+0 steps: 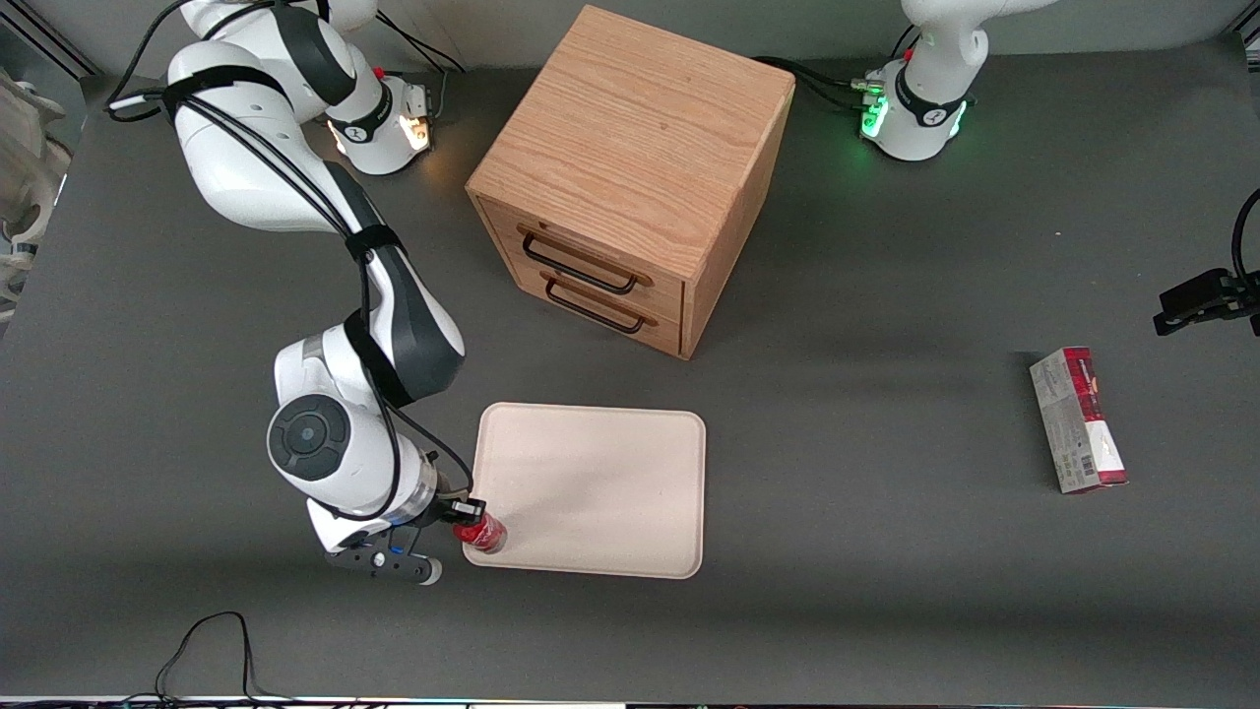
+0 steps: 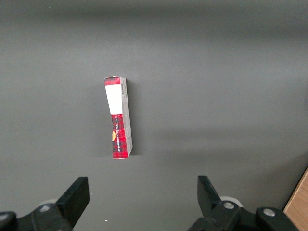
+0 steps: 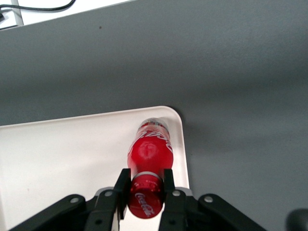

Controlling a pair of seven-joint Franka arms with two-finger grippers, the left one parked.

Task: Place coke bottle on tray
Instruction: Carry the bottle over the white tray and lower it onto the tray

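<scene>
Although the oak-coloured wooden cabinet with two black-handled drawers point(image 1: 630, 177) was the bulkiest thing on the dark grey table point(image 1: 886, 591), we took the large flat cream-white rectangular tray with rounded corners and a low rim point(image 1: 600, 487) as our landmark; it lay in front of the cabinet's drawers, nearer the front camera. A red-and-grey carton point(image 1: 1078, 418) rested well apart from the tray, toward the parked arm's end of the table.

We found the right arm's black two-finger gripper point(image 1: 471, 514) at the tray's corner nearest the front camera on the working arm's side. Its jaws were clenched on the cap of the small glossy red coke bottle with red cap and white lettering point(image 3: 150, 154). In the wrist view the bottle's long axis ran straight away from the jaws, cap toward the wrist, base toward the tray, so we judged it upright or nearly so. Its base sat inside the rim at that corner, close to the edge; whether it touched the tray floor we could not tell.

We judged the coming move to turn on that margin: the bottle stood so near the rim that lowering and letting go needed care, or a small shift toward the tray's middle. The bottle looked smooth and shiny, with a pale band near its base.
</scene>
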